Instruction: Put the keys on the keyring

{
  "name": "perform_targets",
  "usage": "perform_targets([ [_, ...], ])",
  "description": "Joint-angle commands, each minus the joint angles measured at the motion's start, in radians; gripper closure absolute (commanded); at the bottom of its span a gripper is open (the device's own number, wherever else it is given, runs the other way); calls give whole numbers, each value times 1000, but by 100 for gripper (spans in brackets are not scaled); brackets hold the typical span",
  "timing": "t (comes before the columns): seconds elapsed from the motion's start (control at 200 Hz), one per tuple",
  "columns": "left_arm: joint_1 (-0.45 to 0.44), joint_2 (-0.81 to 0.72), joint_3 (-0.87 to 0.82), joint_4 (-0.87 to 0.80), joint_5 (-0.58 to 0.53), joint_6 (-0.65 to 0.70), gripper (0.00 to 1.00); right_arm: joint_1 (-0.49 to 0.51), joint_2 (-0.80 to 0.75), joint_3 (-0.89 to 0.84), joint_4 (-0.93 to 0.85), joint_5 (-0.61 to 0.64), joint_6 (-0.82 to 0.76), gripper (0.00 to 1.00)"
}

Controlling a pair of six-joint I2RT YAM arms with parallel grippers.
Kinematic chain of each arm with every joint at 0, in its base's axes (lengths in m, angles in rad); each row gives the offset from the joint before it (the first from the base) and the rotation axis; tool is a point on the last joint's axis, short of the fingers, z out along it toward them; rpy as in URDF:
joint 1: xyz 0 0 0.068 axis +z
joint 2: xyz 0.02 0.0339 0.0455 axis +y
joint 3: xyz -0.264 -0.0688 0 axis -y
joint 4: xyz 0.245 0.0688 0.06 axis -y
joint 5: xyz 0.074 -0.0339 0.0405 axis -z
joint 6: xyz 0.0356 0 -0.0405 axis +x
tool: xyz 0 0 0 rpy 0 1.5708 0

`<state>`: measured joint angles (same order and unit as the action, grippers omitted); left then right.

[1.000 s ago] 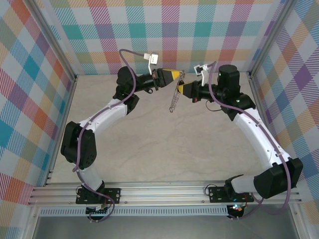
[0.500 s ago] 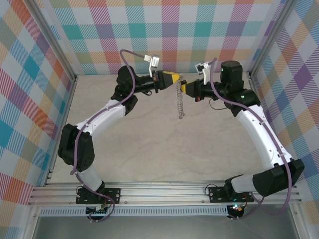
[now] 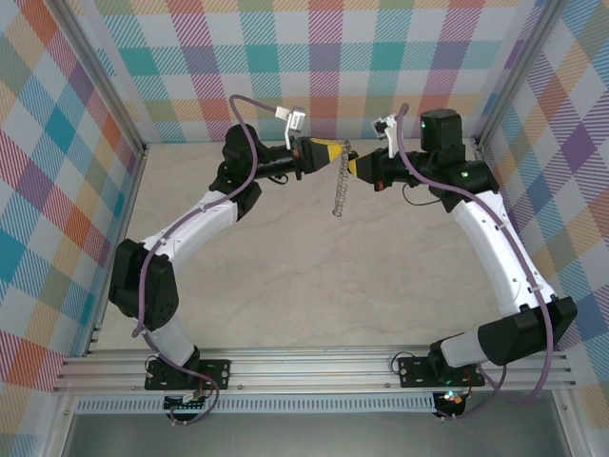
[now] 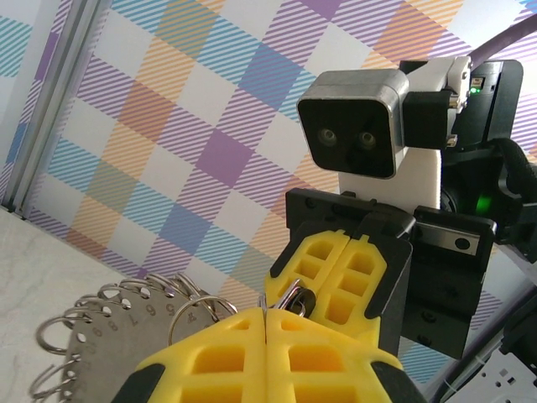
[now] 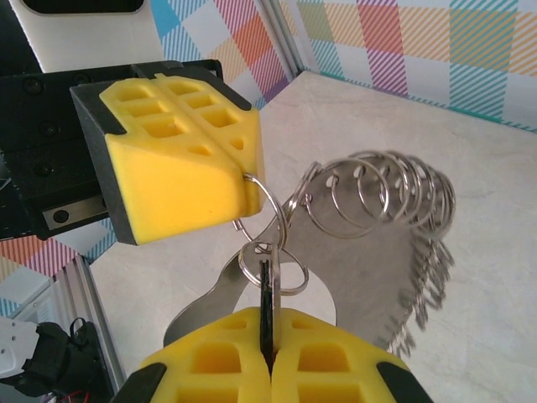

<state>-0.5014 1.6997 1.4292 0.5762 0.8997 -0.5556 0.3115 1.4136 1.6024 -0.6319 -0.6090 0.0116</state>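
Note:
The keyring (image 3: 339,193), a grey metal ring rimmed with small loops, hangs in mid-air between the two yellow grippers over the back of the table. My left gripper (image 3: 336,152) is shut on one thin split loop of it (image 4: 267,304). The ring's loops (image 5: 394,195) fan out to the right in the right wrist view. My right gripper (image 3: 353,168) is shut on the key (image 5: 267,290), whose black head and silver blade stand edge-on between the pads. The key's tip sits inside a small loop (image 5: 273,269) right at the left gripper (image 5: 180,159). The two gripper tips almost touch.
The beige table (image 3: 285,276) lies below the hanging ring. Checked walls (image 3: 314,57) and aluminium posts (image 3: 105,95) close in the back and the sides. The right arm's camera housing (image 4: 352,122) faces the left wrist from close by.
The hanging keyring has swung from straight down towards the left. Both grippers stay tip to tip, and the right one has shifted slightly to the right.

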Motion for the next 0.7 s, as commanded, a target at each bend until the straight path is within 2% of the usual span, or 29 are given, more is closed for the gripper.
perform_targets([
  [0.0, 1, -55, 2, 25, 29, 28, 100, -15, 16, 43, -29, 16, -36, 100],
  [0.28, 2, -56, 8, 3, 50, 41, 100, -14, 50, 90, -62, -6, -60, 100],
  [0.695, 1, -72, 40, -133, 96, 141, 100, -26, 93, 200, -231, 111, -237, 100],
])
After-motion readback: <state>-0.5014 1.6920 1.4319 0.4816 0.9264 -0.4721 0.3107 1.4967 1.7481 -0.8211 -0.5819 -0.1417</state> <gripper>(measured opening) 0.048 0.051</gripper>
